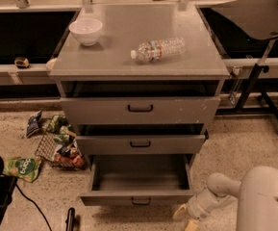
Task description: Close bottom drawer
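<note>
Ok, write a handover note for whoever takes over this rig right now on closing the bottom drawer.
State of the tool: low on the right, by the right front corner of the bottom drawer; contact cannot be told.
The bottom drawer is pulled far out of the cabinet.
Done: the tool is at the drawer front.
Left: push the front in until it shuts.
</note>
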Controlling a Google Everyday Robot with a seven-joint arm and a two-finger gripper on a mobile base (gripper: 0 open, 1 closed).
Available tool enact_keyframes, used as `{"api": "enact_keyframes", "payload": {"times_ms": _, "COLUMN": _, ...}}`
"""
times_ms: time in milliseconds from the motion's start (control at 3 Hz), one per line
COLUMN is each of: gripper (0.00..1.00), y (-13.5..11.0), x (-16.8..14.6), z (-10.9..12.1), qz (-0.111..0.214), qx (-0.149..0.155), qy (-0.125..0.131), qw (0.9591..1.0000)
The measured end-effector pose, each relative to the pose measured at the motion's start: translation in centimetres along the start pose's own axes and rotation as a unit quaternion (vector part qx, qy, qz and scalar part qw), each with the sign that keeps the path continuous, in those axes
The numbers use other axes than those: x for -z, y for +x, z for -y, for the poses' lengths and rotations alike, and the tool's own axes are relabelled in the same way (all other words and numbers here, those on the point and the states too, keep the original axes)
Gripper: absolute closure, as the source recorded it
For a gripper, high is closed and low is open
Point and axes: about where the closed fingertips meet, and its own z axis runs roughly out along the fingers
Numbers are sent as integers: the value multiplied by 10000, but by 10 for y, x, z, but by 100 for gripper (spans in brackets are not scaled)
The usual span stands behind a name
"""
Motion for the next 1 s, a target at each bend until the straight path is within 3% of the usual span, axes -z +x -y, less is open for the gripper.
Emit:
{"api": "enact_keyframes", "payload": {"times_ms": 333, "gripper": 65, "y": 4, "x": 4, "z": 20, "qz": 8, "qx": 12, "qy": 162, "qw": 9999}}
{"api": "enact_keyframes", "payload": {"times_ms": 667, "gripper": 88, "y": 4, "x": 4, "z": 20, "qz": 7, "qx": 14, "qy": 162, "qw": 9999}}
{"api": "enact_keyframes", "payload": {"times_ms": 1000, "gripper": 100, "y": 13, "x": -1, "z": 35, "qz": -86, "qx": 267, "qy": 384, "qw": 9989}}
